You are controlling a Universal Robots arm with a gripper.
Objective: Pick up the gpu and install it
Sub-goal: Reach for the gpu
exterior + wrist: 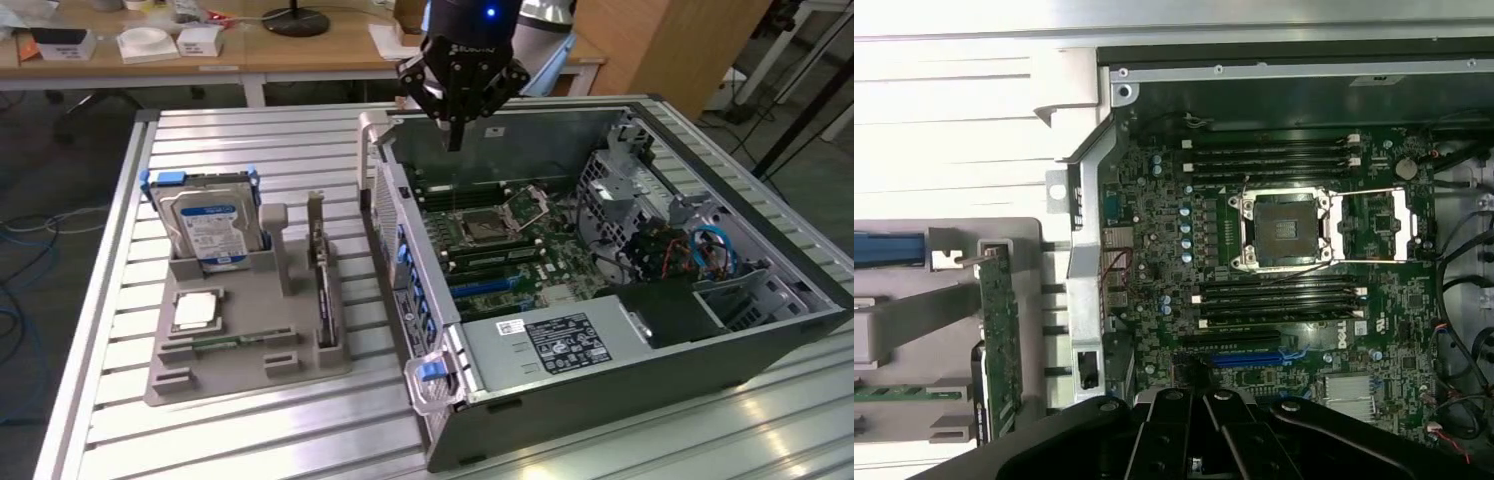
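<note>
Exterior view: the gripper [455,138] hangs above the far end of the open computer case [667,365], its fingers pressed together and holding nothing. The gpu [318,262] stands on edge in the grey holder [200,385] on the slatted table [267,150], to the exterior view's left of the case and well apart from the gripper. A hard drive [208,225] stands upright in the same holder. Wrist view: the closed gripper [1199,450] looks down on the motherboard [1154,250] and its bare processor socket [1284,228]. The gpu [1001,345], seen edge-on, sits in the holder [914,310] outside the case wall
</note>
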